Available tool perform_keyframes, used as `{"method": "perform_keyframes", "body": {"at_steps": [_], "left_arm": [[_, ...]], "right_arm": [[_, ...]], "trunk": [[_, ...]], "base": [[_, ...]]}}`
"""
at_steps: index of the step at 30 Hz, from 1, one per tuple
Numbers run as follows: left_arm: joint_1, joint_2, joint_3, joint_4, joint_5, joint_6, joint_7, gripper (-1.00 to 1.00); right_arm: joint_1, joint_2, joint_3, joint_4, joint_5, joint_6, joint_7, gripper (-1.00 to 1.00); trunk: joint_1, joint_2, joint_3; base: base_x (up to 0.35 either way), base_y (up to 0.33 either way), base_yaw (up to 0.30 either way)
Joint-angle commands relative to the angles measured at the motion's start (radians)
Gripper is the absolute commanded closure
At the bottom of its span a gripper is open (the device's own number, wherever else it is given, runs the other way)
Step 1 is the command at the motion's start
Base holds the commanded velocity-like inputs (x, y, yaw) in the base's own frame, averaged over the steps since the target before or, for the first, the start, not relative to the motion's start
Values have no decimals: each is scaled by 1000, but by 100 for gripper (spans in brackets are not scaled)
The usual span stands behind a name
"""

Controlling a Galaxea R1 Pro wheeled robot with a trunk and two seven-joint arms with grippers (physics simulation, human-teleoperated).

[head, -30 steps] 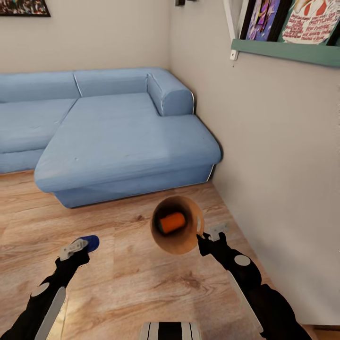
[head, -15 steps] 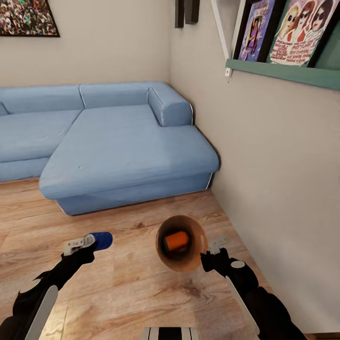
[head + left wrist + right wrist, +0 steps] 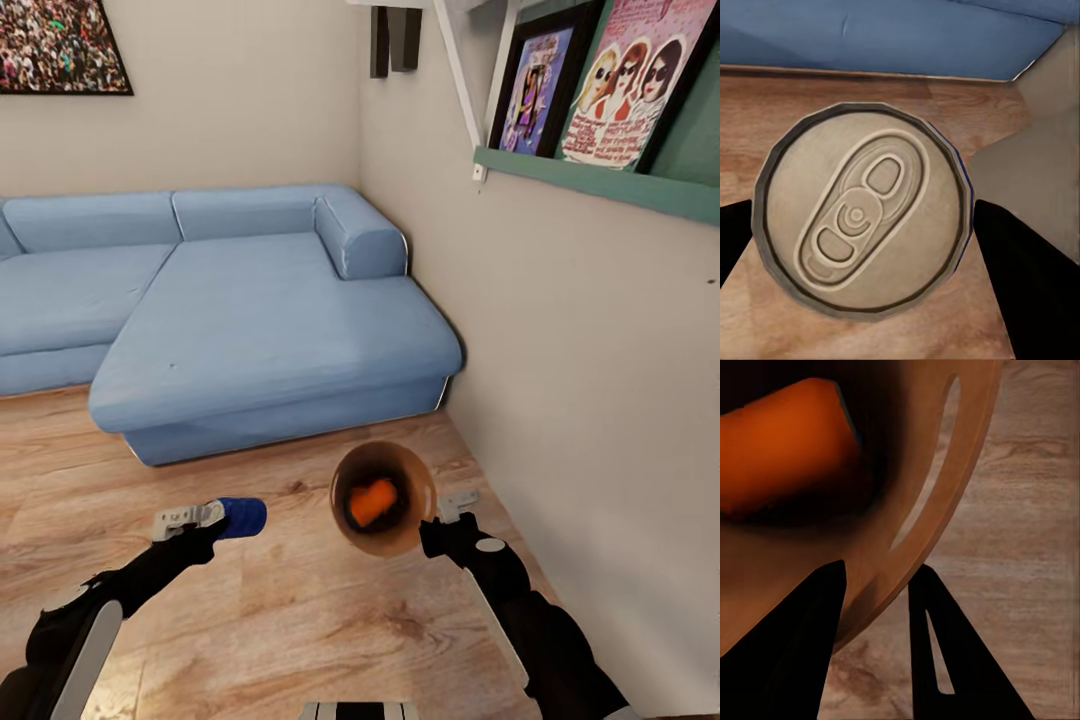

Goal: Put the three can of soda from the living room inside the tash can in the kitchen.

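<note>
I am in the living room, facing the light-blue corner sofa (image 3: 250, 320). My right gripper (image 3: 432, 520) is shut on the rim of the wood-brown tash can (image 3: 383, 497), which it holds tilted above the floor with the mouth toward my head camera. An orange can of soda (image 3: 372, 500) lies inside it and is also in the right wrist view (image 3: 784, 450), with the bin's rim (image 3: 937, 510) between the fingers. My left gripper (image 3: 205, 518) is shut on a dark blue can of soda (image 3: 242, 517); its pale pull-tab top (image 3: 862, 217) faces the left wrist camera.
The sofa stands in the corner ahead over a wood plank floor (image 3: 280, 610). A beige wall (image 3: 580, 380) runs close along my right, carrying a teal shelf (image 3: 600, 180) with framed posters. A crowd photo (image 3: 60, 45) hangs on the far wall.
The head view has tilted up, so the sofa and shelf sit lower in the picture. The left gripper with the blue can has moved right and forward, closer to the bin. The bin stays held.
</note>
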Motion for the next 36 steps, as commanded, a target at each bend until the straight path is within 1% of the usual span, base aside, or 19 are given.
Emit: {"method": "perform_keyframes", "body": {"at_steps": [1,4,7,9,13,16,18,19,21,22,23,24,26,27,29,32,33,35,36], "left_arm": [[-1,0,-1,-3,-2,3,-3,100],[-13,0,-4,-18,1,49,-9,100],[-23,-1,-5,-23,2,66,-12,100],[-44,-1,-5,-25,2,91,-13,100],[-83,-1,-5,-31,3,142,-13,100],[-92,-1,-7,-39,23,183,-22,100],[-109,-1,-7,-42,43,213,-51,100],[-117,-1,-8,-42,48,224,-62,100],[-140,-1,-8,-43,57,267,-85,100],[-159,-2,-7,-44,61,291,-95,100],[-192,-5,-12,-44,64,319,-107,100],[-203,-7,-14,-43,65,330,-109,100],[-237,-18,-20,-44,67,376,-119,100],[-245,-23,-22,-44,68,385,-123,100],[-275,-46,-25,-44,78,426,-137,100],[-303,-67,-30,-44,82,465,-144,100],[-316,-80,-43,-44,84,483,-147,100],[-324,-92,-67,-44,85,489,-148,100],[-327,-101,-87,-44,85,489,-149,100]], "right_arm": [[0,1,1,0,-14,-1,4,100],[-1,3,3,1,-14,5,3,100],[-2,4,4,1,-13,36,4,100],[-2,4,4,1,-13,58,4,100],[-2,5,4,1,-14,72,4,100],[-2,6,4,1,-14,74,4,100],[-2,7,4,1,-15,74,5,100],[-2,7,4,1,-15,74,5,100],[-2,8,4,1,-15,75,5,100],[-2,10,5,1,-15,75,5,100],[-2,15,6,1,-14,75,5,100],[-2,16,6,1,-14,76,5,100],[-3,20,6,1,-13,76,4,100],[-4,20,6,1,-13,76,4,100],[-7,21,6,3,-13,76,4,100],[-8,22,6,10,-13,77,4,100],[-12,23,6,24,-13,77,2,100],[-24,26,6,45,-13,78,2,100],[-32,27,6,61,-13,77,1,100]], "trunk": [[-4,7,3],[-4,7,3],[-4,7,3],[-4,7,3],[-4,7,3],[-4,7,3],[-4,7,3],[-4,7,3],[-4,7,3],[-4,7,3],[-4,7,3],[-4,7,3],[-4,7,3],[-4,7,3],[-4,7,3],[-4,7,3],[-4,7,3],[-4,7,3],[-4,7,3]], "base": [[0,0,0],[0,0,0],[0,0,0],[0,0,0],[0,0,0],[0,0,0],[0,0,0],[0,0,0],[0,0,0],[0,0,0],[0,0,0],[0,0,0],[0,0,0],[0,0,0],[0,0,0],[0,0,0],[0,0,0],[0,0,0],[0,0,0]]}}
